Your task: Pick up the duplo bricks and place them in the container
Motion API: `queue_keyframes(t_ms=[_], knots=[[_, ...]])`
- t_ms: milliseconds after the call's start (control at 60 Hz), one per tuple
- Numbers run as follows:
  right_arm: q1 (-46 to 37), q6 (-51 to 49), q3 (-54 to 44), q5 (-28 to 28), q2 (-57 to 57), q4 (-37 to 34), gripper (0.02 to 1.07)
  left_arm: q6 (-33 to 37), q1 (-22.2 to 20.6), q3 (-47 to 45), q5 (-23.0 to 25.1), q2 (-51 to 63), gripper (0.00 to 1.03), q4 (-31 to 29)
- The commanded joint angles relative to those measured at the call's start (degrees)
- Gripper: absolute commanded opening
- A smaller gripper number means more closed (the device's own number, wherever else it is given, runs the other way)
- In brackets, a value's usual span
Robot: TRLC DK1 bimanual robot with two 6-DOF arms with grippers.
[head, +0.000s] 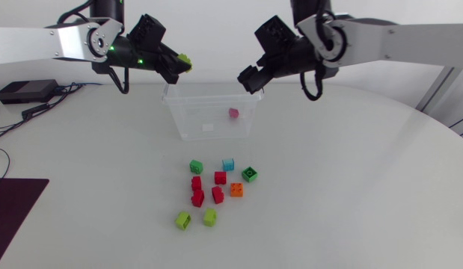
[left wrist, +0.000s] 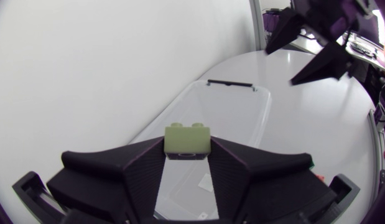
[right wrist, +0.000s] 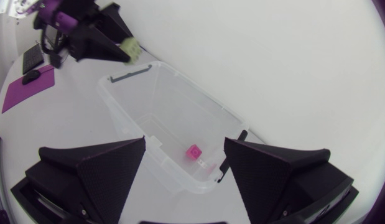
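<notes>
Your left gripper [head: 179, 67] is clamped on a lime brick [left wrist: 188, 138], just over the container's [head: 173, 112] left rim. Your right gripper [head: 250, 79] hangs above the right rim, fingers wide apart. A pink brick [head: 233, 113] lies inside the container. The other bricks [head: 220, 178] sit clustered on the counter [head: 351, 187] near the container.

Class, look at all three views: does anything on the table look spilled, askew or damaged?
Nothing stands out. The container stands upright with one pink brick inside, the loose bricks lie in a cluster on the table near it, and the left hand holds a pale green brick above the container.
</notes>
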Motion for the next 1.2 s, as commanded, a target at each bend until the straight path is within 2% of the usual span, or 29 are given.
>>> queue_keyframes(t_ms=[0, 17, 67, 150, 267, 350, 367, 417, 467, 517, 617, 667, 783, 917, 983, 1033, 1050, 1083, 1183], knots=[[0.5, -0.5, -5.9, -1.2, -4.7, -2.1, 0.98, -2.9, -0.5, 2.4, -2.7, 4.0, 0.81, 1.6], [0.6, -0.4, -7.9, -1.5, -6.0, -2.8, 0.98, -3.3, -0.8, 2.5, -4.5, 4.5, 0.89, 2.4], [1.1, -0.2, -12.0, -1.7, -8.3, -2.6, 0.98, -4.8, -1.0, 2.3, -5.9, 4.8, 0.99, 4.2], [2.0, 0.6, -18.0, -1.6, -11.0, -3.1, 0.98, -5.6, -1.0, 1.2, -6.0, 3.0, 0.99, 3.4], [3.5, 2.9, -23.6, -0.7, -11.9, -4.6, 0.98, -5.5, -0.7, -1.9, -5.9, -3.3, 0.99, -2.7], [5.1, 4.2, -25.8, 1.3, -10.8, -5.3, 0.97, -4.8, -0.4, -1.7, -4.6, -6.9, 0.99, -13.5], [5.7, 4.7, -26.0, 1.8, -10.1, -5.3, 0.97, -4.2, -0.5, -1.1, -4.5, -7.7, 0.98, -20.2], [6.2, 5.8, -26.0, 2.8, -8.2, -5.5, 0.97, -2.2, -0.7, -3.0, -4.6, -9.7, 0.98, -25.4], [7.2, 6.2, -25.9, 4.1, -6.0, -5.6, 0.95, -1.9, -1.2, -5.7, -5.2, -11.6, 0.98, -26.9], [7.6, 6.9, -25.4, 4.6, -3.9, -5.6, 0.94, -0.8, -2.6, -9.9, -9.1, -14.0, 0.97, -29.7], [7.7, 7.8, -24.2, 6.1, -0.1, -5.8, 0.93, -0.6, -4.1, -16.4, -11.5, -17.2, 0.96, -31.8], [7.8, 8.3, -23.5, 6.7, 2.1, -6.1, 0.93, -0.6, -6.5, -19.7, -13.8, -18.2, 0.96, -34.8], [8.2, 9.2, -21.6, 8.5, 6.5, -6.3, 0.92, -1.9, -9.9, -24.8, -16.2, -20.0, 0.95, -36.8], [8.1, 9.6, -20.0, 8.5, 9.1, -6.3, 0.83, -4.0, -13.2, -28.1, -18.8, -20.0, 0.95, -38.5], [8.1, 9.6, -19.5, 8.5, 9.9, -6.3, 0.68, -5.0, -15.0, -29.8, -20.1, -19.6, 0.94, -38.6], [8.2, 9.7, -19.4, 8.5, 10.8, -6.4, 0.52, -6.0, -16.5, -30.8, -21.1, -19.1, 0.94, -39.1], [8.2, 9.6, -19.4, 8.5, 10.9, -6.4, 0.49, -6.0, -16.6, -30.8, -21.1, -19.0, 0.94, -39.2], [8.2, 9.6, -19.2, 8.5, 11.7, -6.6, 0.35, -6.9, -17.8, -31.4, -21.2, -18.4, 0.94, -39.7], [8.0, 9.3, -19.1, 8.4, 12.2, -7.8, 0.31, -9.1, -19.4, -31.3, -21.2, -15.8, 0.94, -41.6]])
